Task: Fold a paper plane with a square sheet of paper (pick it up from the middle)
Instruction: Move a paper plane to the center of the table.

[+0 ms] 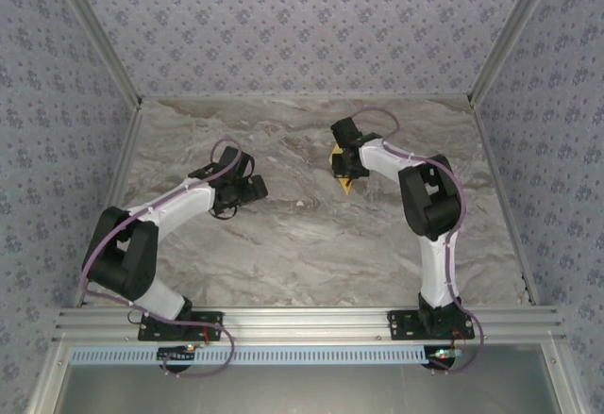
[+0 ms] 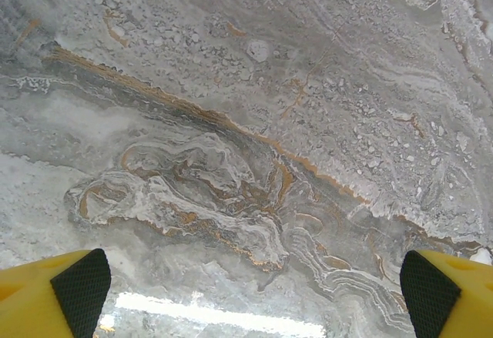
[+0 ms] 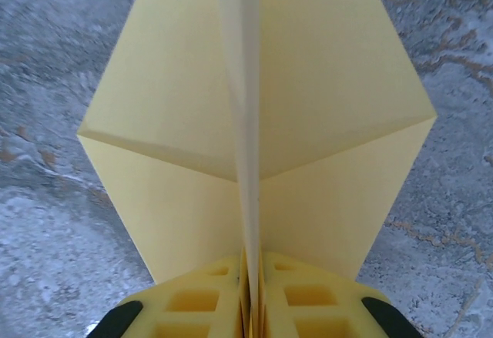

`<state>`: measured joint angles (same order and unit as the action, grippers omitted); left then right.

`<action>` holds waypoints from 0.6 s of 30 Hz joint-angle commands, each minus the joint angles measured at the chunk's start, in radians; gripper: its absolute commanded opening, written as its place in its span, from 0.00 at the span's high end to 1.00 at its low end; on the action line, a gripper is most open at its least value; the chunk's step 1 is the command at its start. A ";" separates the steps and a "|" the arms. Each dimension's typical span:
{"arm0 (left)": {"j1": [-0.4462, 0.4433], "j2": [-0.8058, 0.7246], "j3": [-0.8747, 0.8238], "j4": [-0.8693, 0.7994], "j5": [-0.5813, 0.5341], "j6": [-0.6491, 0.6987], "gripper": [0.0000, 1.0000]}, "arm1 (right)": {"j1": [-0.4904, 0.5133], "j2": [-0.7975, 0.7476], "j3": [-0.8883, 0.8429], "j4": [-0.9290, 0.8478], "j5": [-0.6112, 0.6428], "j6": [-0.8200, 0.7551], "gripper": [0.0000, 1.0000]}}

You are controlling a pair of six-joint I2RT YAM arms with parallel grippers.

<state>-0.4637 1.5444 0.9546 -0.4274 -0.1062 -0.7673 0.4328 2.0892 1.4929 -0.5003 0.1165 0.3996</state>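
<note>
**Since it is pinched by its centre fold, the paper plane needs a light touch**

Because it is only thin folded paper, it looks close to weightless, floppy across its flaps and firm only along its creases. I judge that a hard squeeze on a flap, or a sideways drag over the tabletop, would buckle it or add a crease where none is wanted. The smooth surface would probably slip between hard pads, so the best place to take hold is the doubled ridge down the middle, where the layers stack and stiffen each other. That is where the right gripper has it: in the right wrist view its yellow fingers are closed on the centre fold at the nearest end, the paper sandwiched edge-on between them. From there the two flaps spread outward to a sharp corner on each side, with a diagonal crease running in from each corner to the ridge. They then narrow toward the far end, which runs off the top of the picture. The colour is a plain pale yellow-orange with no marks. In the top view the left gripper sits nearer the bases, jaws wide apart with nothing between them over the bare tabletop. Farther back and to the right, well apart from it, the plane shows as a small yellow patch beneath the right gripper, though whether it touches the tabletop I cannot tell
</note>
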 commanded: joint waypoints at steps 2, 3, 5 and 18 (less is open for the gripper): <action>0.008 -0.028 0.028 -0.035 -0.031 0.021 0.01 | -0.008 0.037 0.036 -0.057 0.010 -0.010 0.85; 0.009 -0.029 0.031 -0.038 -0.035 0.024 0.01 | -0.007 0.042 0.035 -0.060 0.007 -0.006 0.84; 0.010 -0.033 0.040 -0.048 -0.044 0.027 0.01 | -0.008 0.049 0.038 -0.065 0.003 -0.001 0.84; 0.113 -0.122 0.140 -0.158 -0.194 0.133 0.01 | -0.019 -0.307 -0.022 -0.064 0.082 0.065 0.43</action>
<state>-0.3836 1.4708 1.0603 -0.5259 -0.2176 -0.6926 0.4301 1.9285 1.5040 -0.5655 0.1337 0.4385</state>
